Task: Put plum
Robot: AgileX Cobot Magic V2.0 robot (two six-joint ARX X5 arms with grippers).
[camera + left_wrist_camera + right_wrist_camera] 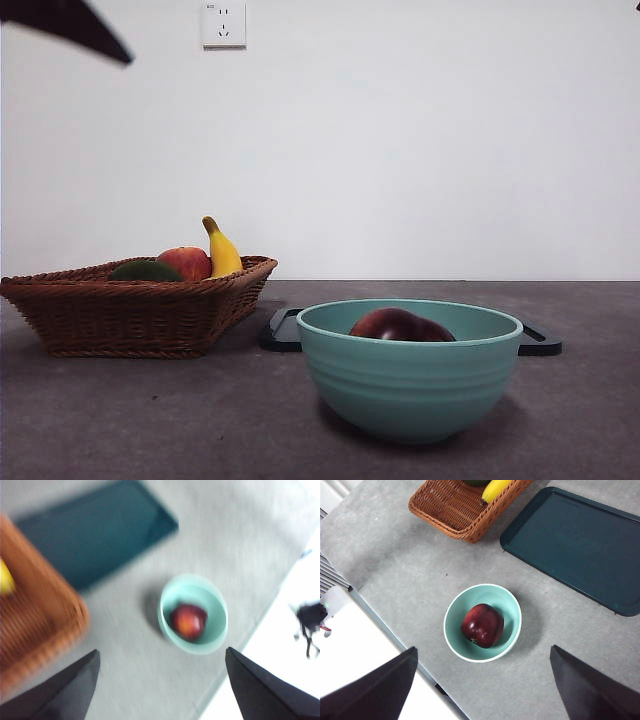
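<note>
Grey table (420, 580) under a white wall; plum (482, 625) sits in the mint bowl (512, 611), so placing looks done; left hand (160, 680) and right hand (482, 680) both released, empty, high above it.

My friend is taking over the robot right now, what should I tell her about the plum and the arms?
Left gripper: open, holding nothing, high above the table.
Right gripper: open, holding nothing, also raised over the bowl area.
The plum sits inside the mint-green bowl, with nothing touching it.
The wicker basket holds the apple, the banana and a green fruit. The dark tray lies behind the bowl.
Done: the plum looks placed.
Left: probably nothing except parking the arms.
</note>
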